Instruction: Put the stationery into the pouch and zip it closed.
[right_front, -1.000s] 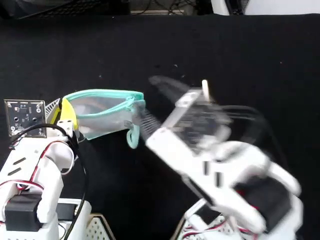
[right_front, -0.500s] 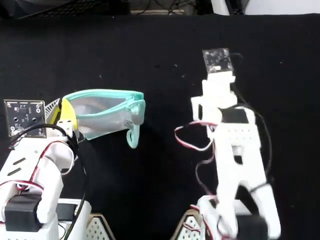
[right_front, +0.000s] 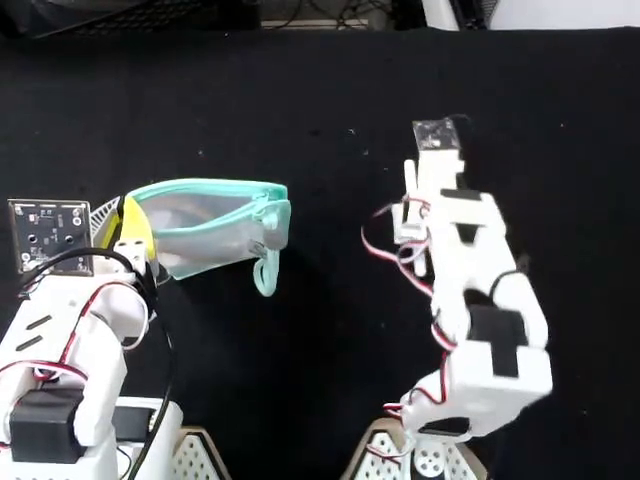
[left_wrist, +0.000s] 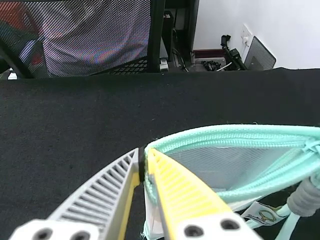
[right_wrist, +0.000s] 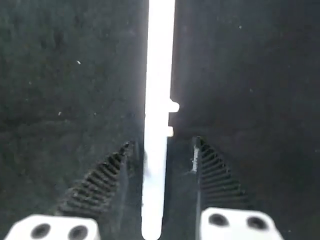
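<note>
Left arm (right_front: 70, 335): folded low near its base; end effector (left_wrist: 144, 162) clamped on pouch (left_wrist: 235, 160) edge. Right arm (right_front: 470, 270): stretched forward; end effector (right_wrist: 160, 147) pointing downward, jaws parted.

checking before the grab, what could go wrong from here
The white pen lies off-centre in the open right pincer, so closing might roll or skew it. The left pincer grips the teal mesh pouch at one end only, leaving a slim mouth; the pen could snag on its rim.

Mesh-cloth pouch (right_front: 200, 240); matt black table (right_front: 200, 110), perhaps felt; smooth glossy plastic pen (right_wrist: 159, 75).
</note>
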